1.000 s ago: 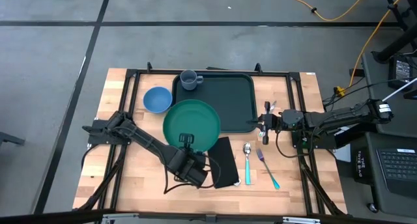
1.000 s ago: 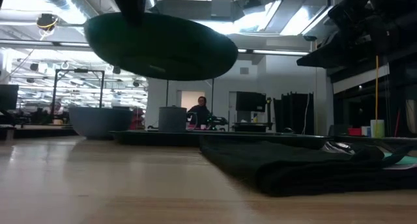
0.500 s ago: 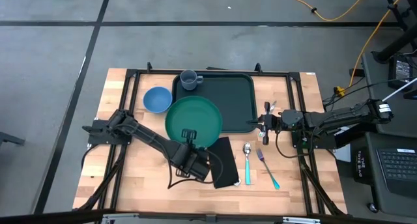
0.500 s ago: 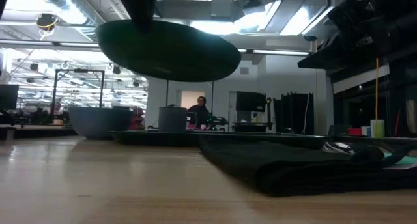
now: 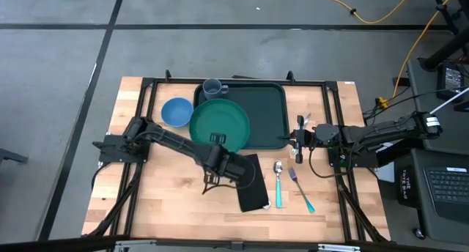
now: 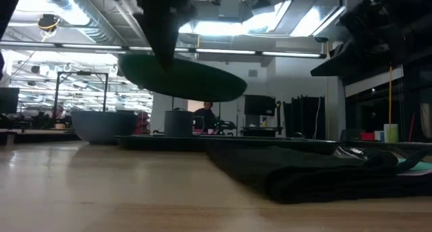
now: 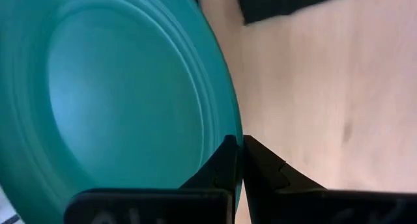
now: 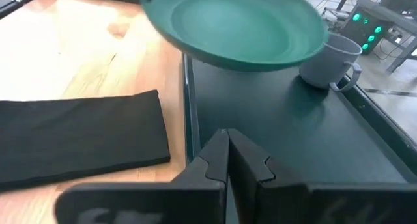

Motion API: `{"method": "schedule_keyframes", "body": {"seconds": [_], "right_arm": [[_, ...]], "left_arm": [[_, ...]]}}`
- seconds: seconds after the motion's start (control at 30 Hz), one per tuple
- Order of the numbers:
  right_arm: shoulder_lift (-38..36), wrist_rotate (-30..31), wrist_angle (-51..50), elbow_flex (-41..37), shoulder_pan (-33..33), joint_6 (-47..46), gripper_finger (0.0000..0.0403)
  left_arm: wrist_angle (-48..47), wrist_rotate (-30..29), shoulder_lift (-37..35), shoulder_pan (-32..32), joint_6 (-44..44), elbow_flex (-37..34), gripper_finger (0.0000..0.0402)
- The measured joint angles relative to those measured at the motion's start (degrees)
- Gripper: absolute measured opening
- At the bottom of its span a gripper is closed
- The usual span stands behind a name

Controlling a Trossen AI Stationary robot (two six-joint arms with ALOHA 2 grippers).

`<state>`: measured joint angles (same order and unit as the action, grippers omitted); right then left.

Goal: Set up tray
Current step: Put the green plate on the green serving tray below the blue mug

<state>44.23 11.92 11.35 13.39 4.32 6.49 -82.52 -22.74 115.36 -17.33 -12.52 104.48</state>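
Item 1, the tray (image 5: 260,113): I see it lying flat on the table (image 5: 146,201), toward the far edge.

Item 2, grey mug (image 5: 212,89): standing in the tray's far left corner.

Item 3, green plate (image 5: 219,124): held in the air over the tray's left rim, clear of it in my low view.

Item 4, left gripper (image 5: 217,140): fingers clamped on the plate's near edge.

Item 5, right gripper (image 5: 292,140): at the tray's right rim, fingers pressed together on nothing.

Item 6, blue bowl (image 5: 176,111): just left of the tray.

Item 7, black napkin (image 5: 253,182), spoon (image 5: 278,182), fork (image 5: 301,190): on the wood in front of the tray.
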Motion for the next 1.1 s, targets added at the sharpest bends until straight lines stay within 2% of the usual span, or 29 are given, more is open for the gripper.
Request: {"method": "schedule_keyframes", "body": {"seconds": [0.23, 0.43, 0.67, 0.87, 1.1], "right_arm": [[0.0, 0.0, -0.4, 0.0, 0.0, -0.2, 0.0010], [0.0, 0.0, -0.5, 0.0, 0.0, -0.2, 0.0010], [0.0, 0.0, -0.5, 0.0, 0.0, -0.3, 0.0010], [0.0, 0.0, -0.5, 0.0, 0.0, -0.3, 0.0010], [0.0, 0.0, -0.5, 0.0, 0.0, -0.4, 0.0010]], "left_arm": [[12.3, 2.3, -6.6, 4.9, 5.4, -10.2, 0.0003], [14.0, 1.3, -9.8, 7.8, 6.2, -13.9, 0.0003], [16.8, 2.5, -10.1, 11.3, 10.5, -17.6, 0.0003], [22.9, 7.6, -10.1, 13.5, 12.5, -22.6, 0.0003], [27.8, 9.0, -10.0, 14.6, 14.6, -25.5, 0.0003]]}}
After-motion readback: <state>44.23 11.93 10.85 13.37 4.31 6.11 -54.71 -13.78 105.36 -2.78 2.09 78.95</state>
